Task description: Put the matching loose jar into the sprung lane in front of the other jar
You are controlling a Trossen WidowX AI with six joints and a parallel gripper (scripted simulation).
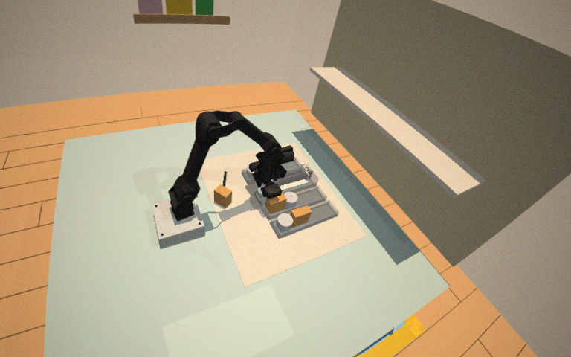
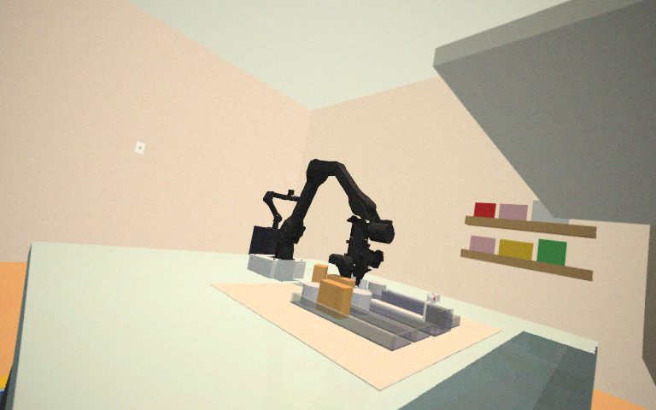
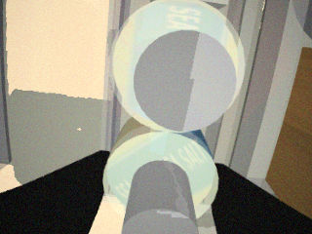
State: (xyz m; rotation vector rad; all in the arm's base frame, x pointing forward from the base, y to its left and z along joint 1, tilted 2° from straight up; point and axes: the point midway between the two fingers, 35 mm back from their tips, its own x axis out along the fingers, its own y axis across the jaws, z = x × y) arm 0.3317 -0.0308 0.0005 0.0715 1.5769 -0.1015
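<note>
Surface: pale green surface (image 1: 116, 287) (image 2: 143, 314), a cream mat (image 1: 275, 260) (image 2: 372, 366) lying on it.
Arm: black arm (image 1: 200, 146) (image 2: 306, 197), arching from the left over the lanes.
Near lane: a shallow grey lane (image 1: 324, 217) (image 2: 372, 335) holding a white-topped container (image 1: 285, 221) (image 2: 310, 290) at its left end, with an orange box (image 1: 300, 215) (image 2: 334, 299) to the right of it.
Next lane back: another grey lane (image 1: 317, 195) with an orange carton (image 1: 275, 203) (image 2: 342, 279) at left and a pale round container (image 1: 291, 197) (image 2: 360, 299) to its right.
End effector: the end effector (image 1: 262, 183) (image 2: 357, 282) (image 3: 160, 167) is clamped on the front jar (image 3: 117, 171), a black finger on either side (the wrist view has it best).
Front jar: in line with the rear jar (image 3: 185, 78), looking close against it (whether it stands on the lane floor, I cannot tell).
Loose box: orange block (image 1: 222, 196) (image 2: 319, 272), on the mat left of the lanes.
Small sign: white tag (image 1: 306, 167) (image 2: 432, 298) with a red mark (too small to read), at the right end of the far lanes.
Lettering: "SALT" on the front jar, "SEA" on the rear one (both pale green labels).
</note>
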